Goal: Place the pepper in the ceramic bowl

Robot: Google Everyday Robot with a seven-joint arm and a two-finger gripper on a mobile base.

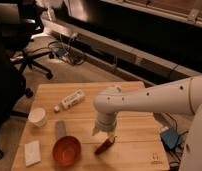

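The pepper point(103, 146) is a small dark-red chili lying on the wooden table point(134, 102), right of the ceramic bowl point(66, 150). The bowl is round, reddish-orange and stands near the table's front edge. My gripper point(104, 134) hangs from the white arm directly over the pepper, its fingertips just above or at the pepper's upper end. The arm reaches in from the right.
A white cup point(38, 117) stands at the left. A white tube-like bottle point(71, 100) lies at the back left. A grey oblong object point(60, 128) lies behind the bowl. A white flat sponge-like piece point(32, 152) lies front left. An office chair point(24, 60) stands beyond the table.
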